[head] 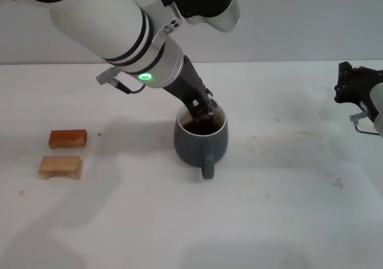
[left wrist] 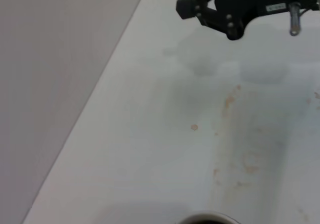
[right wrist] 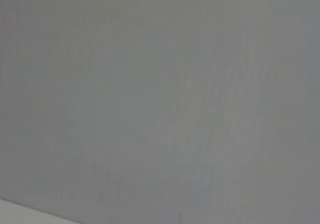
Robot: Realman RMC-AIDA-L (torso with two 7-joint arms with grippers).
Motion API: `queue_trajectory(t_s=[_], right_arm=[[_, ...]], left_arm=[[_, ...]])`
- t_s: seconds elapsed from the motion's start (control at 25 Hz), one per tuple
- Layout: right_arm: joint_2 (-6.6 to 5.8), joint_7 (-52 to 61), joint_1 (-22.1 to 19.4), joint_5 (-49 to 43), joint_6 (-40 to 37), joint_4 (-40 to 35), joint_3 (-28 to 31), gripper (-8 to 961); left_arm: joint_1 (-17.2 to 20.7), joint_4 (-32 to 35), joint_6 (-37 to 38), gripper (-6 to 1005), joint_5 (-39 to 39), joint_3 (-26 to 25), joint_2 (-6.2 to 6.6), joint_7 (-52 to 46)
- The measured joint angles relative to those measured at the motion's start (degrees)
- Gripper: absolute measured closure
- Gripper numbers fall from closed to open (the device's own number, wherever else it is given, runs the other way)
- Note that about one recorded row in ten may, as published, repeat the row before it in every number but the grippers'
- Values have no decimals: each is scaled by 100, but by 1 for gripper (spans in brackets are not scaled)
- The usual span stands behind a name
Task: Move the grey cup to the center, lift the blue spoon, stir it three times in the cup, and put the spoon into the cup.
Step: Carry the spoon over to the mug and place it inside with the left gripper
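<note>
The grey cup (head: 197, 144) stands upright near the middle of the white table (head: 281, 209), with its handle towards me. Its inside looks dark. My left gripper (head: 204, 115) reaches down at a slant into the cup's mouth. The blue spoon does not show in any view; if it is in the cup, the gripper hides it. A sliver of the cup's rim (left wrist: 207, 217) shows in the left wrist view. My right gripper (head: 354, 92) is parked at the far right above the table, away from the cup. It also shows in the left wrist view (left wrist: 220, 12).
An orange-brown block (head: 67, 138) and a tan wooden block (head: 60, 166) lie at the left of the table. Faint brownish stains (head: 281, 140) mark the table right of the cup. The right wrist view shows only a plain grey surface.
</note>
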Motion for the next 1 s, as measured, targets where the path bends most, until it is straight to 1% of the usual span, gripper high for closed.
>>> queue_trajectory(t_s=[0.12,0.24,0.4,0.52,0.76,0.88,1.0], right_arm=[[2,0,-5,0,0,-1,1,953],[4,0,-11,0,0,-9,6,953],[3,0,-10,0,0,-21,8,952],[-1,0,7,0,0,-23,3,952],[-12,0,17,0,1,-9,-14,953],[-14,0,17,0,1,-3,-18,953],[-14,0,13,-3,-1,-3,-19,953]], left_arm=[[-46,187,80,845,52,-53,20,63],[-34,222,2,844,145,-178,34,82],[73,54,-277,844,210,-345,37,63],[207,-199,-494,843,248,-370,34,-10],[522,-583,-681,842,235,-315,12,-187],[654,-698,-620,842,164,-215,-12,-264],[693,-708,-457,841,67,-22,-16,-350]])
